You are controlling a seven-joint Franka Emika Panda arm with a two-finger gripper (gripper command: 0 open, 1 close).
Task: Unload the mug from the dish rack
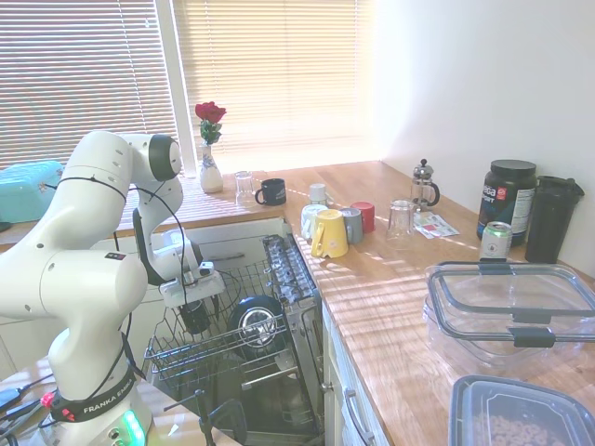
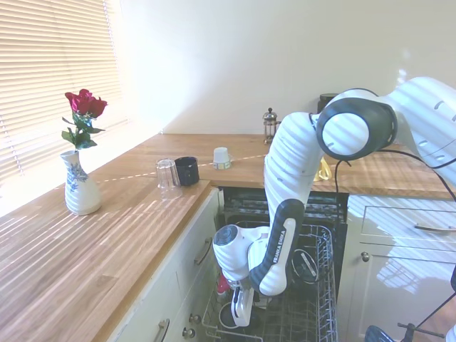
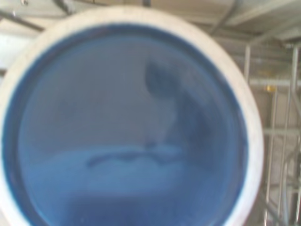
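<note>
We see the gripper (image 1: 195,311) lowered into the dish rack (image 1: 186,358), pointing straight down, and its fingers reach into or around a small dark mug (image 1: 196,319) standing in the rack's near-left part; from the two outside views we cannot tell whether the fingers are pressed on the mug's wall or merely set about it. In the wrist view a round base with a pale rim and a deep blue middle (image 3: 127,122) fills nearly the whole picture, blurred from closeness, with grey rack wires showing past its edge. Just beside the gripper in the rack lies a larger dark round vessel (image 1: 256,321), tipped on its side among the tines. The rack is pulled out from the open dishwasher below the wooden counter (image 1: 390,288). On the counter, well apart from the rack, stand a yellow mug (image 1: 330,233), a dark mug with pale print (image 1: 271,191), an upturned glass (image 1: 244,186), a white vase with a red rose (image 1: 211,149), a small French press (image 1: 424,186) and, nearer the camera, clear lidded containers (image 1: 511,311).
</note>
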